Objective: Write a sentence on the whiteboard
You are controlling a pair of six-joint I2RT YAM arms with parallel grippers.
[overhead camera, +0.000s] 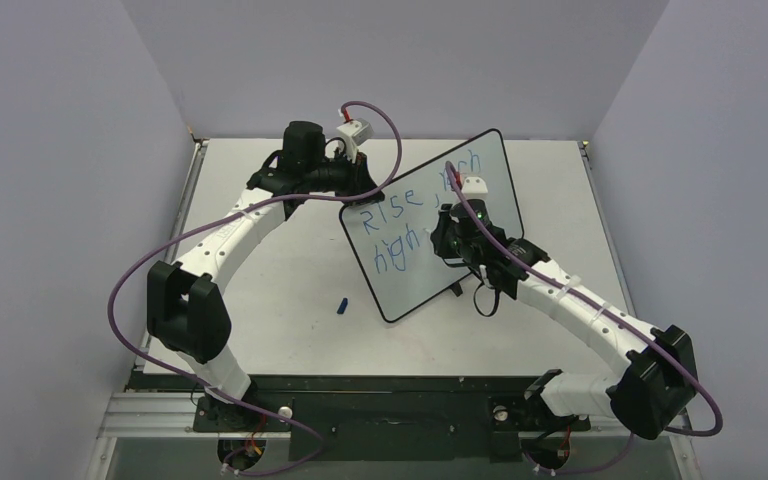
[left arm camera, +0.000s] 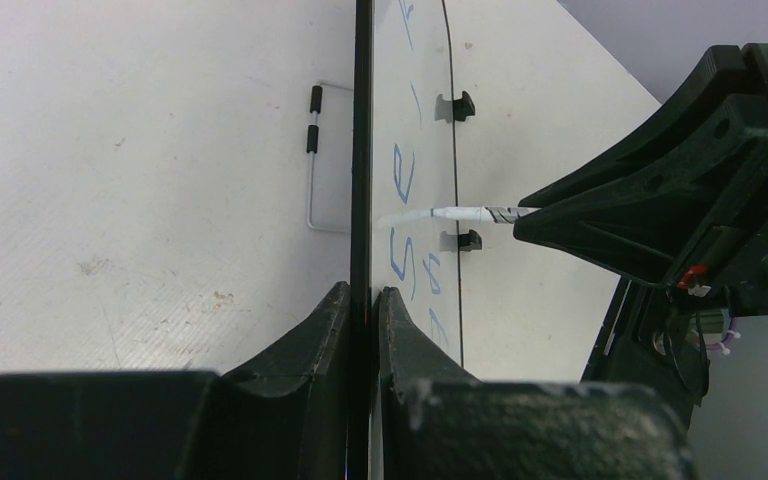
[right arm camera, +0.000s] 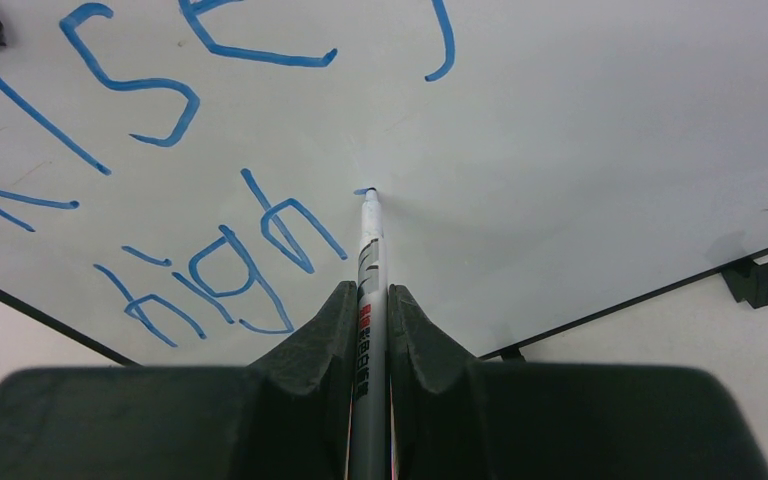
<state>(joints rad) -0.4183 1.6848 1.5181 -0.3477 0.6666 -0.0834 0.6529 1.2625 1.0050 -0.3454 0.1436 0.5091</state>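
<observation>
The whiteboard (overhead camera: 415,280) stands tilted at mid-table. My left gripper (overhead camera: 348,205) is shut on its black-framed top edge, and in the left wrist view the frame (left arm camera: 363,150) runs between the jaws of my left gripper (left arm camera: 363,300). The sentence (overhead camera: 392,228) is blue handwriting: "RISE" and more on the top line, "high" (right arm camera: 230,255) below. My right gripper (overhead camera: 448,228) is shut on a grey marker (right arm camera: 369,250). The marker's tip touches the board (right arm camera: 580,150) just right of "high". The marker also shows in the left wrist view (left arm camera: 470,213).
A small blue cap (overhead camera: 342,305) lies on the table left of the board's lower corner. A wire stand (left arm camera: 310,170) sticks out behind the board. Black feet (right arm camera: 755,280) sit on the board's edge. Grey walls enclose the table on three sides.
</observation>
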